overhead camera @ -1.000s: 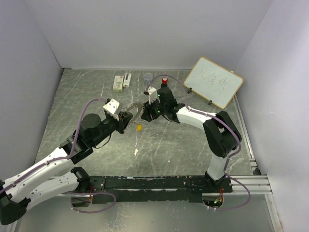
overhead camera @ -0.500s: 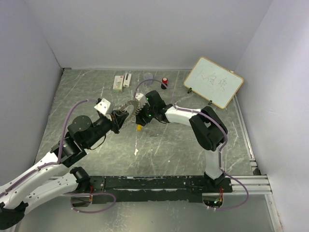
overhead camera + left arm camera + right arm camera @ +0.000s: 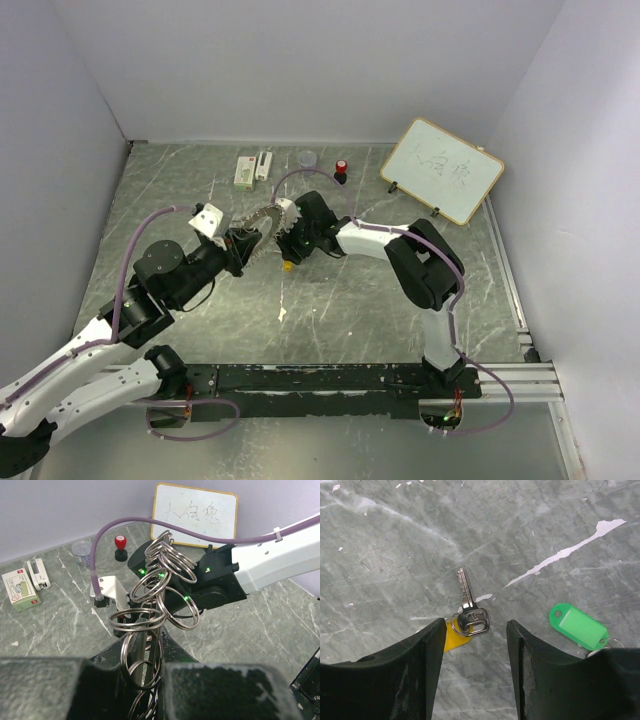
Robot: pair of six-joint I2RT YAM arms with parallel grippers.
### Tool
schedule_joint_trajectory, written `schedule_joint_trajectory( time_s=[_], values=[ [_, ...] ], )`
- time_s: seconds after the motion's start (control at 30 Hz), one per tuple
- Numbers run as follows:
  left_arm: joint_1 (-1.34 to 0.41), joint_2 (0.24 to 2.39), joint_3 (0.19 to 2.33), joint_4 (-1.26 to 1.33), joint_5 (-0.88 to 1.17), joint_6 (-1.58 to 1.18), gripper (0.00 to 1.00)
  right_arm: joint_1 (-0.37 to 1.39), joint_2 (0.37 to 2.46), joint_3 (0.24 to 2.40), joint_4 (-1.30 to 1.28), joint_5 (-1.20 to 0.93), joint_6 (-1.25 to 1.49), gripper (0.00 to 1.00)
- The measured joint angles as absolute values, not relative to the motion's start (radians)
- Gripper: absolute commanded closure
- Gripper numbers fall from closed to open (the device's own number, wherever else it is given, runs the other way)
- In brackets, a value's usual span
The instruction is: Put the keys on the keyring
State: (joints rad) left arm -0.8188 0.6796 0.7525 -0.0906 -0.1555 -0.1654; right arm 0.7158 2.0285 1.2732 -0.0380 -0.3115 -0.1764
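Marbled table (image 3: 395, 540): one yellow-tagged key (image 3: 468, 605), one green tag (image 3: 578, 626); left claw (image 3: 144, 672) grips one keyring (image 3: 160, 585), right claw (image 3: 476, 625) wide.

1. My left arm (image 3: 165, 275) and right arm (image 3: 400, 245): white shells, black joints.
2. A purple cable (image 3: 131, 521) loops along each.
3. Green lights (image 3: 186, 598) dot my right wrist.
4. Black fingers (image 3: 395, 680).
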Motion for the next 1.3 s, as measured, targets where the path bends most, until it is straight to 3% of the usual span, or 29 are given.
schedule_joint_trajectory(
  time_s=[0.7,0.9,1.3],
  values=[
    [-0.819,0.675,0.753,-0.103,-0.156,-0.166,0.93,0.725,2.028,1.273,-0.035,-0.283,-0.192,0.82],
    [-0.819,0.675,0.753,-0.103,-0.157,-0.166,0.93,0.726,2.028,1.273,-0.029,-0.284,-0.191,0.99],
    [-0.819,0.669,0.753,-0.102,-0.172,-0.166,0.93,0.709,1.846,1.09,0.111,-0.276,-0.109,1.0]
  ],
)
